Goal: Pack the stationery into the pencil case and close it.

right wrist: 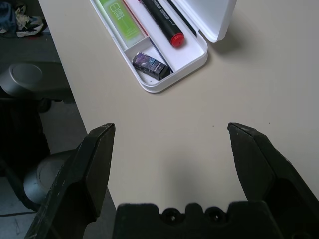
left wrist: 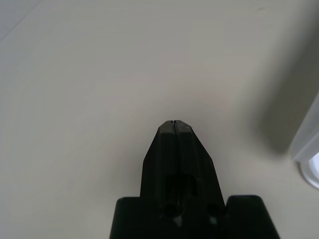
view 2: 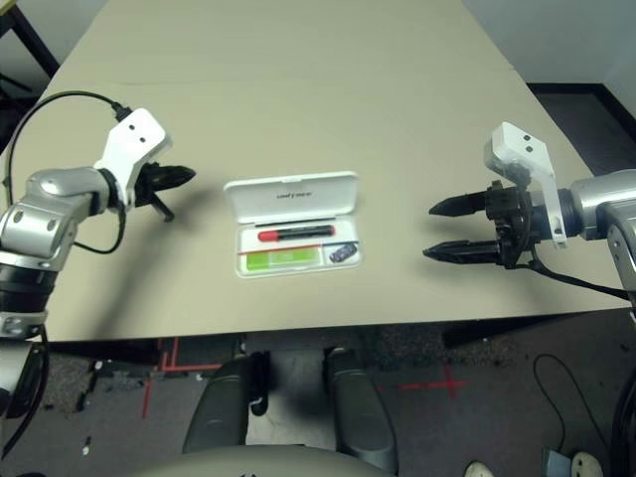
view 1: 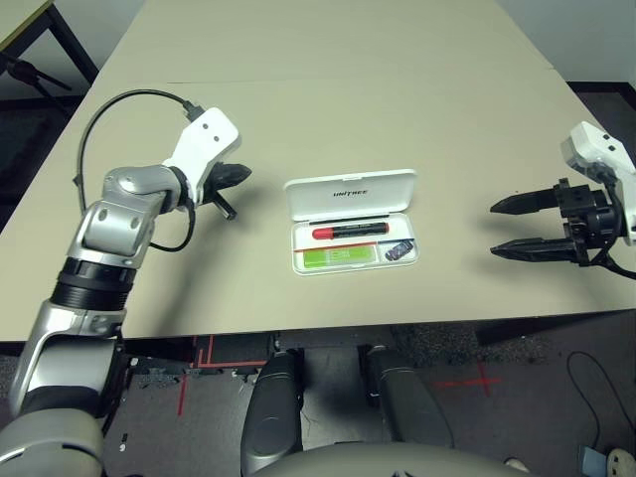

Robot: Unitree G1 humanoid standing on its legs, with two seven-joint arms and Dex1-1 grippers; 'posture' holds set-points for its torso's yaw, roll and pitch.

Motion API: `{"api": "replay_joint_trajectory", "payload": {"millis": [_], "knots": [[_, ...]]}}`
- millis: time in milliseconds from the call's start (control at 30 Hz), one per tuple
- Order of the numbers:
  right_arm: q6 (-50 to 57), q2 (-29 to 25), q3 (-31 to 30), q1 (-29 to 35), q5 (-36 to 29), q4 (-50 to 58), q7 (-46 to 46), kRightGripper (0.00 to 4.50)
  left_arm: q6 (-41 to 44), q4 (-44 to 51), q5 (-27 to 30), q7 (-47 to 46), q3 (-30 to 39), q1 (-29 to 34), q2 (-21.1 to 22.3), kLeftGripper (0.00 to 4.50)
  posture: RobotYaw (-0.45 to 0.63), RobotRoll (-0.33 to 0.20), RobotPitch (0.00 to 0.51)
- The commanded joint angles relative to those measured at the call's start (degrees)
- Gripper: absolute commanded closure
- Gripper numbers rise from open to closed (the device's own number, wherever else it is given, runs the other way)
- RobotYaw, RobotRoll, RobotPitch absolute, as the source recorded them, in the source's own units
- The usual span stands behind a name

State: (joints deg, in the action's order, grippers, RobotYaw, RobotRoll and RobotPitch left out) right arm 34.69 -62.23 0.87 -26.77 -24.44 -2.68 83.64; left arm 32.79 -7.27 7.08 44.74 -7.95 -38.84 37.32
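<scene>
Case [view 1: 350, 194] lies open mid-table, holding our marker [view 1: 350, 231], green bar [view 1: 338, 257] and dark block [view 1: 398, 250]. Our left gripper [view 1: 238, 175] points toward it from the left, fingers pressed together and empty; our right gripper [view 1: 502, 227] hangs well apart, fingers spread wide.

I see the L claw [view 1: 237, 175] pinched tight, fingers together w/ no gap, nothing between them, forearm angled in from the left, tip pointing right. R claw [view 2: 437, 231] hangs spread wide, empty, fingers pointing left, arm reaching in from the right.
</scene>
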Motion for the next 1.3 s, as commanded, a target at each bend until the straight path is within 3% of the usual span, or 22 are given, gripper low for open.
{"api": "replay_joint_trajectory", "payload": {"millis": [33,533,1300], "knots": [[-0.51,-0.43,0.25,0.45,-0.04,0.26,0.01,0.00,-0.11,1.52,0.69,1.75,-0.66,-0.59,-1.15,4.45,-0.03,0.000,0.177],[-1.48,-0.02,-0.74,0.46,0.91,-0.20,-0.31,0.00,4.02,12.56,4.96,9.41,-2.20,2.94,-1.50,4.45,-0.03,0.000,0.178],[-3.52,0.50,-2.55,-0.18,2.97,-2.08,0.24,0.00,7.12,21.20,6.00,11.97,-9.71,7.80,-2.83,4.45,-0.02,0.000,0.184]]}}
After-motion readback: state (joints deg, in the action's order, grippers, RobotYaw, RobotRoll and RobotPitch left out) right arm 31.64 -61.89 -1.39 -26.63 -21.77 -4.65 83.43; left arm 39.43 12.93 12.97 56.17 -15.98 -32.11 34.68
